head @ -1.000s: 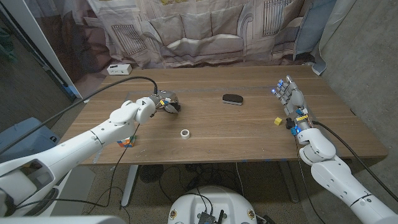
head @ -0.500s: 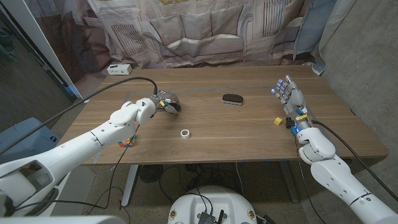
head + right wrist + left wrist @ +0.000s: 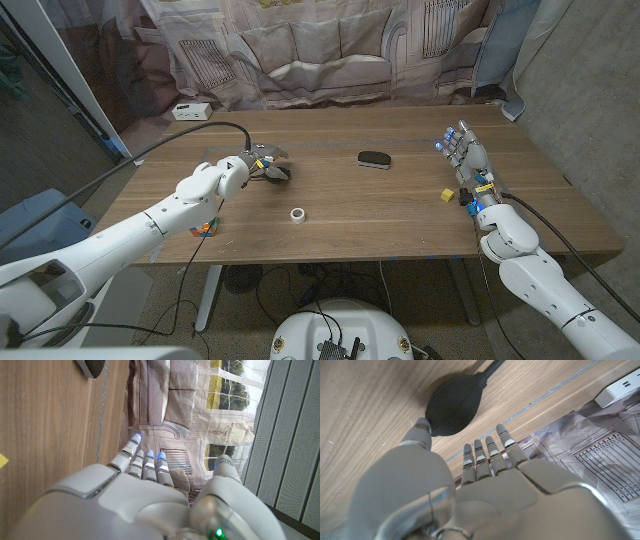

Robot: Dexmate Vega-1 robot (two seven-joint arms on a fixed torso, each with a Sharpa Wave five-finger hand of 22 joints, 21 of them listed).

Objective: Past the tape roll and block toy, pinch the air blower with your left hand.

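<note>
Wooden table [image 3: 400,215] in front of a printed curtain backdrop [image 3: 330,50], grey wall panel to the robot's right.

Left hand [image 3: 262,166] reaches over the left-centre of the table, fingers spread above the air blower [image 3: 280,172]. In the head view the blower is mostly covered by the hand; only a dark edge shows. In the left wrist view the black bulb [image 3: 454,406] lies on the wood with its nozzle running off toward the frame edge, tip cut off. Thumb tip [image 3: 421,426] sits at the bulb's rim, seems to touch; the other fingers [image 3: 485,455] stretch straight out beside the bulb, not on it. No pinch closed, hand released, holding nothing.

Outward from there: white tape roll [image 3: 298,214] lies nearer the robot, apart from the hand. Block toy [image 3: 204,228], coloured, sits near the table's front edge, partly hidden behind the left forearm. Black oval object [image 3: 374,158] at mid-table, too dark to identify. White box [image 3: 190,110] at the far left corner. Small yellow piece [image 3: 446,194] just beside the right hand.

Right hand [image 3: 467,160] is held upright in the air above the right side of the table, fingers extended and apart, empty. The right wrist view shows its fingers [image 3: 145,462] pointing toward the curtain; the black oval's end is cut off at the frame edge.
</note>
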